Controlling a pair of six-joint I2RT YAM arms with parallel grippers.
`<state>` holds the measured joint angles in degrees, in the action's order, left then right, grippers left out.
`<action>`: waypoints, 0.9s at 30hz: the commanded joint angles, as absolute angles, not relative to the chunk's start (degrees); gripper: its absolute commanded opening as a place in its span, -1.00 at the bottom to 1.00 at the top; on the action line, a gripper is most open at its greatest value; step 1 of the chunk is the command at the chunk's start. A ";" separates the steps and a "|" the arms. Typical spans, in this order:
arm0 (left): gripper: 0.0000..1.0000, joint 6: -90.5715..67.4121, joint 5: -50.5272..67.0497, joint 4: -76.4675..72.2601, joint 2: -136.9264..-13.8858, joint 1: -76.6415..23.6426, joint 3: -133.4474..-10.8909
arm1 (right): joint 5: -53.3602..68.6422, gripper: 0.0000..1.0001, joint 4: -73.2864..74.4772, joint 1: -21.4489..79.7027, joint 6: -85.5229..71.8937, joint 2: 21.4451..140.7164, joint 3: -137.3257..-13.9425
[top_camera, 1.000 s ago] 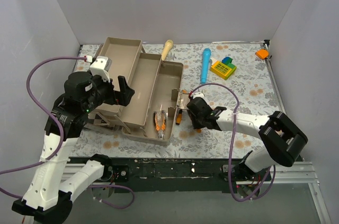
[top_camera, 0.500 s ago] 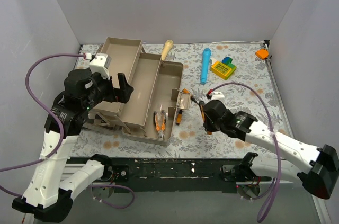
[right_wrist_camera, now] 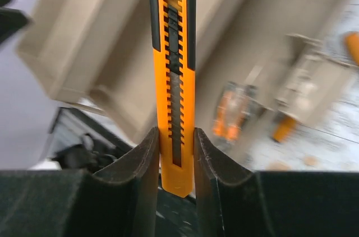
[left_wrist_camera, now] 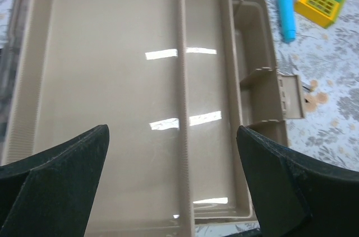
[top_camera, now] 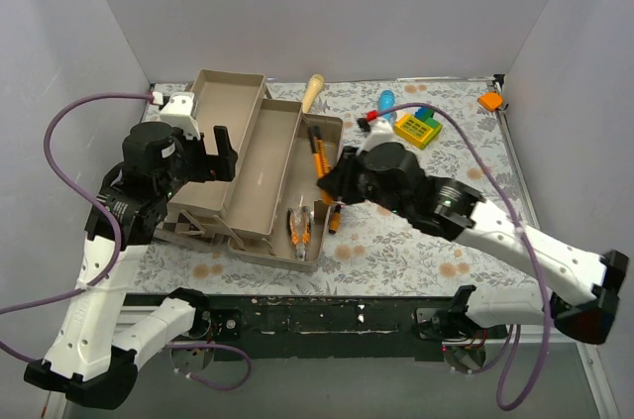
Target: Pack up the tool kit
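While the right gripper (right_wrist_camera: 176, 158) is pinching the orange cutter (right_wrist_camera: 175, 80), the left gripper (left_wrist_camera: 174, 158) is hanging open
I'm thinking: lay it flat in the toolbox (top_camera: 258, 161), not tip-first.

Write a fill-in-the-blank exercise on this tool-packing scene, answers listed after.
The right gripper is ____ on the slim orange-and-black utility knife.
The left gripper hangs with jaws ____ above the tan plastic toolbox.
The orange-handled pliers lie ____ the toolbox.
The blue cylindrical tool lies beside the ____ toy block.
Answers: shut, open, inside, yellow.
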<state>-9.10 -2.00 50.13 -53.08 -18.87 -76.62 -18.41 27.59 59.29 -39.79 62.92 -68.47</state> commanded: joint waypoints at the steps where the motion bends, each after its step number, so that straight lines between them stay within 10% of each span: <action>1: 0.96 -7.04 -14.30 52.55 -51.68 -18.54 -78.14 | -16.01 -0.97 13.66 64.24 -49.99 74.16 -75.23; 27: 0.96 -7.03 -17.23 51.42 -51.15 -17.67 -75.24 | -25.23 -0.82 9.31 66.18 -62.94 95.71 -83.75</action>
